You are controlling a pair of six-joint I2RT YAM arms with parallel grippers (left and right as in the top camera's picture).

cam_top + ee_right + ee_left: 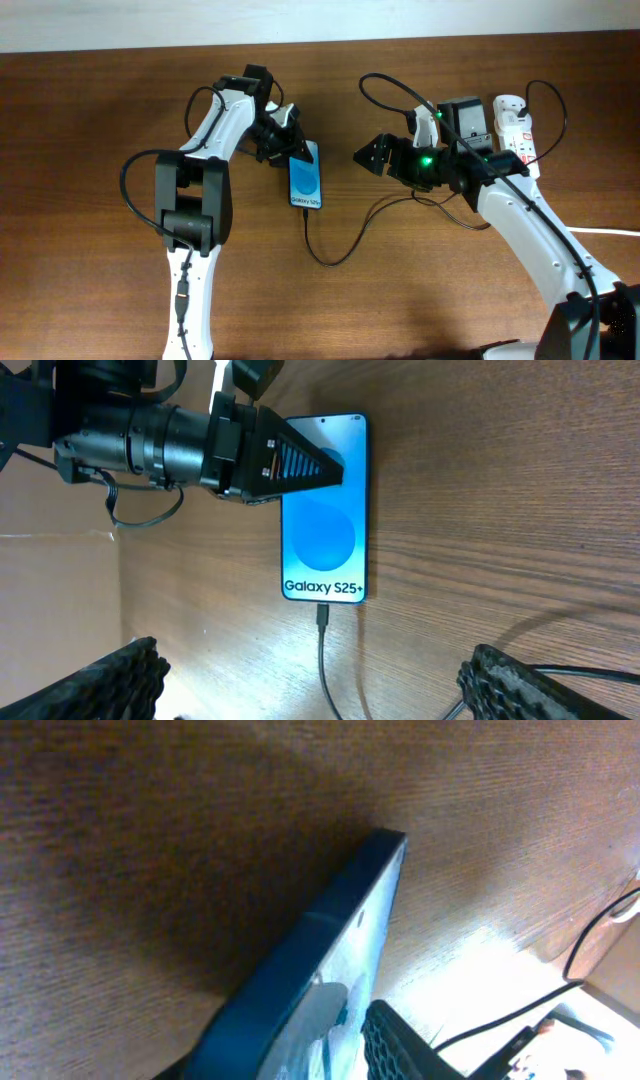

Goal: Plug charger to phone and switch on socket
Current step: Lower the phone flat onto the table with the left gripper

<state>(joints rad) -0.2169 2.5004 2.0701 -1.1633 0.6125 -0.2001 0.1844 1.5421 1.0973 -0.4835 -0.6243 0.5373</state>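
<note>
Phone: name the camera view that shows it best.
Right wrist: the phone lies large and face-on, its lit screen and text readable. Overhead shows it only small, from far above; left wrist shows just a blurred edge up close.

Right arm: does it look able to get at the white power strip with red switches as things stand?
Probably, though not directly: the right gripper points away from the white power strip, which lies close beside its forearm, so it would need to pull back and turn.
</note>
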